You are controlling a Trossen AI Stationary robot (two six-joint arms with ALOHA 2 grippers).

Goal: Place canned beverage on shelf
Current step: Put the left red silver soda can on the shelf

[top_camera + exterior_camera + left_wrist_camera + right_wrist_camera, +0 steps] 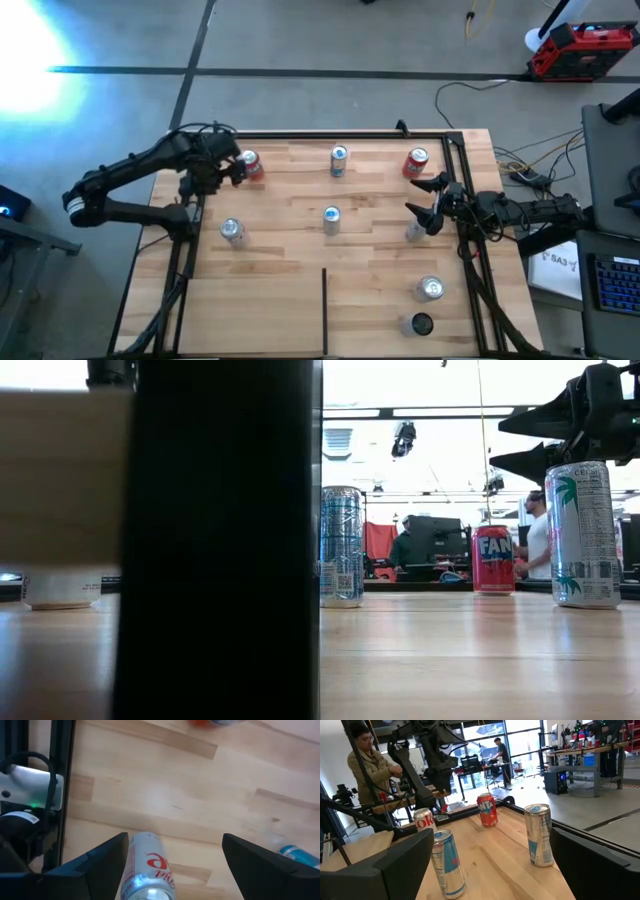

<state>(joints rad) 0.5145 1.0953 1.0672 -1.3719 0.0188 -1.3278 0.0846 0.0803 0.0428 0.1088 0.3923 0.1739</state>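
Shelf: the shelf (290,300) is a broad, flat butcher-block board of pale wood strips, framed by thin black metal rails; a short, thin black divider strip (324,310) stands at its near edge.
Left arm: dark and jointed, reaching over the shelf's far left corner.
Left claw: the left claw (238,168) is spread, its two dark, wedge-shaped fingers (95,865) above the red-and-white can (250,164), not touching it.
Right arm: dark, reaching in across the shelf's right rail.
Right claw: the right claw (425,198) is spread wide and holds nothing, hovering above a tall silver can (415,232).
Task can: the red-and-white can is a smooth metal cylinder, standing on the shelf near its far left corner.
Other cans: a red can (416,162) at the far right corner; silver-blue cans at far centre (338,160), mid-board (331,220) and left (232,232); a silver can (429,289) near right.
Small round object: dark, beside the near right can (421,324).
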